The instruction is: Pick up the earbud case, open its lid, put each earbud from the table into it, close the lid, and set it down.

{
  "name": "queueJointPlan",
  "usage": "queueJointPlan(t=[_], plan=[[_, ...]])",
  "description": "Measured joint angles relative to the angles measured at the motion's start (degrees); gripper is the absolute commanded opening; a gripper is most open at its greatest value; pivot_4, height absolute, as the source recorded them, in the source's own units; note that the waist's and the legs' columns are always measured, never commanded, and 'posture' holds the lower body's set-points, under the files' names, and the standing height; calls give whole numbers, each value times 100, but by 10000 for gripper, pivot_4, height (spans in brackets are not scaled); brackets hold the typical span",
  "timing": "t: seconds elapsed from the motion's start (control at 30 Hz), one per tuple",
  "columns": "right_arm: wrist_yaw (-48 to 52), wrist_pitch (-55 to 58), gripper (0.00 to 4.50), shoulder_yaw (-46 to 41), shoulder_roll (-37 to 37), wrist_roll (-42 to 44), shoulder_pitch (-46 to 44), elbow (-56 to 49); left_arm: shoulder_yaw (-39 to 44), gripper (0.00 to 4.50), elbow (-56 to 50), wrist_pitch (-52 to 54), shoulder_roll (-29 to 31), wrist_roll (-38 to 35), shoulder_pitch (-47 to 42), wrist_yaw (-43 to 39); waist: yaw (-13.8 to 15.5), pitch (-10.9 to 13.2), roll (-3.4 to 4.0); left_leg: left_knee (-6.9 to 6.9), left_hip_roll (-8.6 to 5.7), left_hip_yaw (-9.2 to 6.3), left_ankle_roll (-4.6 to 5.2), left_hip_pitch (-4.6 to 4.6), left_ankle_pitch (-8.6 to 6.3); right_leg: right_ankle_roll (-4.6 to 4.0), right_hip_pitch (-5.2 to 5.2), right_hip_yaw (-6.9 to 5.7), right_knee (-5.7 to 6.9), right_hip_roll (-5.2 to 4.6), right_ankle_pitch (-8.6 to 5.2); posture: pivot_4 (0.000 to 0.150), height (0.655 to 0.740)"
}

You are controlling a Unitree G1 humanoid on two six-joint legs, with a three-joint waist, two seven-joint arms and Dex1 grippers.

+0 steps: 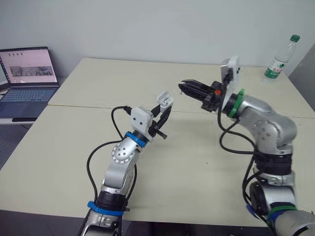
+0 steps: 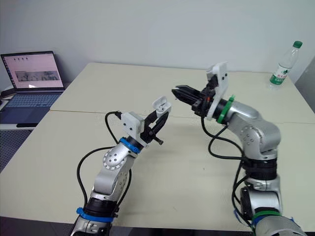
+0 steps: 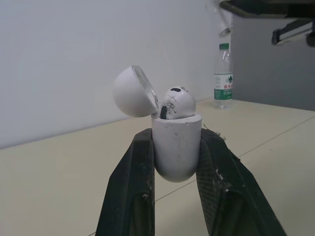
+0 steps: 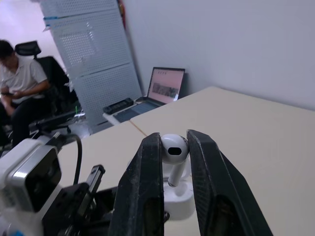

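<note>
My left gripper (image 1: 165, 109) is clamped on the lower body of the earbud case (image 3: 176, 152) and holds it upright above the desk (image 1: 197, 162), its lid (image 3: 132, 92) swung open and the first earbud (image 3: 177, 102) seated inside. My right gripper (image 1: 184, 88) pinches the second earbud (image 4: 174, 147) by its head, stem pointing towards the open case close by. Both pieces look light, hard, glossy and so slippery. I judge the case best gripped low on its sides, clear of the hinge, and the earbud by its bulb with a gentle squeeze.
</note>
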Motion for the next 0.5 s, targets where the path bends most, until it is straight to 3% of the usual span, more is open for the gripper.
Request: queueJointPlan(t=[0.23,0.5], plan=[[-522,-486,3691,149,586,-108,5,26,-1,7487,-4,187,-67,-142,-157,-59,-49,0,0,-2,18,-4,0,2,1,0,-6,-1,6,29,-1,1500,7400],[-598,-930,3691,403,522,-256,309,24,12,7487,-19,329,-179,-253,-173,60,-51,0,0,-2,18,-2,0,1,1,1,-6,1,2,32,-1,1500,7400]])
